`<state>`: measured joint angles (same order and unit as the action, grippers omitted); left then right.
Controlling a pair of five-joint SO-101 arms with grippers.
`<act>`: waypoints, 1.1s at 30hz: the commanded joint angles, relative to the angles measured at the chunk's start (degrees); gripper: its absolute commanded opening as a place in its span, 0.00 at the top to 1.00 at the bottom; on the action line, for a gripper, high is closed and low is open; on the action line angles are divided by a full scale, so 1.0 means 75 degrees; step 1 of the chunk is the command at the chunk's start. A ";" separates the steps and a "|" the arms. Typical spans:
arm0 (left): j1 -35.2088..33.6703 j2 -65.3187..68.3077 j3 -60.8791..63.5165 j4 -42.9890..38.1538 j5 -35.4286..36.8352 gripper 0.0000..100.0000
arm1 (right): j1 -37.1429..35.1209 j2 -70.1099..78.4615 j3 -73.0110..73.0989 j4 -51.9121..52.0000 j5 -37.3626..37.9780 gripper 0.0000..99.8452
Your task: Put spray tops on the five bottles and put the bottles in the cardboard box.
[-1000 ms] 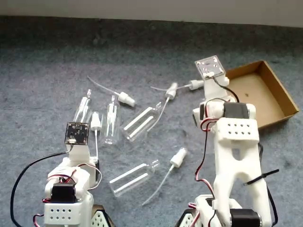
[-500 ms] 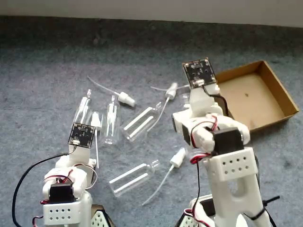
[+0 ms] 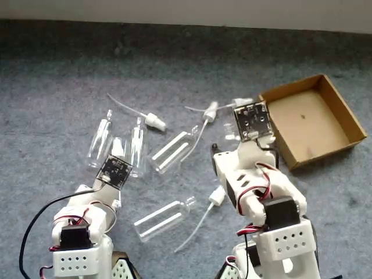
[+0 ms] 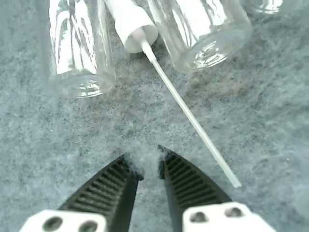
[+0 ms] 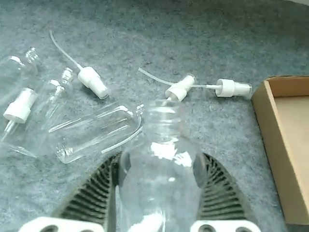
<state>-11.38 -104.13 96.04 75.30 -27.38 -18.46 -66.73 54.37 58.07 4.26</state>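
High view first: your cardboard box [image 3: 343,110] sits open near the far right corner of the tabletop [image 3: 58,70]. Four bottles lie on their sides around the middle. The leftmost bottle [image 3: 100,138] and second bottle [image 3: 137,145] are side by side, with a spray top [image 3: 118,149] lying between them. The middle bottle [image 3: 171,152] is a bit to their right, and the near bottle [image 3: 163,218] is closer to the front edge. More loose tops are scattered about. One [image 3: 154,121] is beyond the middle bottle, one [image 3: 210,111] is further right, and one [image 3: 217,196] is just beside the near bottle's neck.

Left wrist view: your left gripper [image 4: 145,166] is down low over the grey surface. Its jaws are only a narrow gap apart and it's empty. Just ahead are two bottle bases [image 4: 79,48], with a white top between them. Its dip tube [image 4: 193,121] runs back and ends just beside one finger.

Right wrist view: your right gripper [image 5: 161,162] is clamped around a clear held bottle [image 5: 161,188], with a finger [image 5: 87,193] on each side. The neck points away and the mouth is uncapped. Beyond it you can see three lying bottles, four loose tops and the box wall at the edge.
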 commanded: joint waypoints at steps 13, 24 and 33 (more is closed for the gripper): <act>-0.0029 -0.0053 -0.2081 0.0352 -0.1125 0.99 | 0.1190 -0.2163 0.0662 -0.0006 -0.0059 0.92; -0.0018 0.1295 -0.4026 0.0961 -0.1829 0.99 | 0.2667 -0.3511 0.0733 0.0451 -0.0047 0.92; 0.1647 0.5046 -0.6113 0.1090 -0.1805 0.99 | 0.2737 -0.3300 0.0908 0.0393 -0.0094 0.92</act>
<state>-5.76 -77.76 57.71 82.33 -40.66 1.23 -92.48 59.91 61.32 4.18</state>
